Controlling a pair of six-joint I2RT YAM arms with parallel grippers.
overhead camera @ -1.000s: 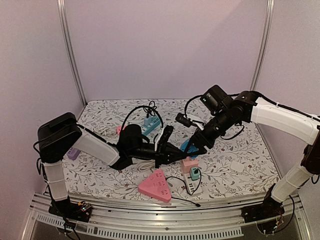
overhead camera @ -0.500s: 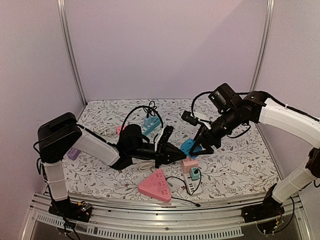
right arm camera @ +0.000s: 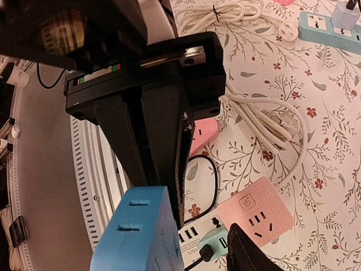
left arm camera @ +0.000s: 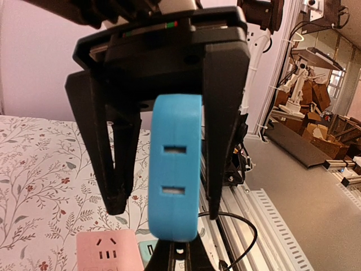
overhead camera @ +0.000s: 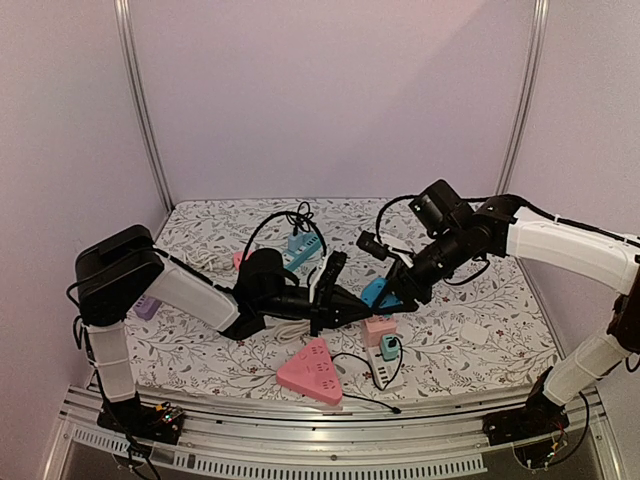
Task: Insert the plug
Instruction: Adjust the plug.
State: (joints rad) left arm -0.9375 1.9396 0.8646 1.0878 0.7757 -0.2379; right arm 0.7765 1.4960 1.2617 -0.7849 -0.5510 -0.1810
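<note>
The blue plug block [overhead camera: 373, 291] hangs above the mat at the tip of my left gripper [overhead camera: 360, 308], which is shut on its lower end. In the left wrist view the block [left arm camera: 175, 169] stands upright with two slots facing the camera, just above my left gripper [left arm camera: 181, 248]. My right gripper [left arm camera: 163, 208] straddles it from above: one finger touches its side, the other stands off with a gap, so it is open. From the right wrist the block [right arm camera: 135, 237] sits at the tapered black left gripper [right arm camera: 177, 209]. Only one of the right gripper's own fingers [right arm camera: 248, 254] shows.
A pink cube socket [overhead camera: 378, 328] lies right below the block, with a white strip and teal plug [overhead camera: 386, 358] beside it. A pink triangular strip [overhead camera: 312, 372] is near the front. A teal strip [overhead camera: 300, 250] and black cable lie at the back. A coiled white cable [right arm camera: 265, 113] lies beneath the left arm.
My right gripper shifted a little to the right, then came back over the blue block, with its jaws narrowing. The left arm and the block stayed put.
</note>
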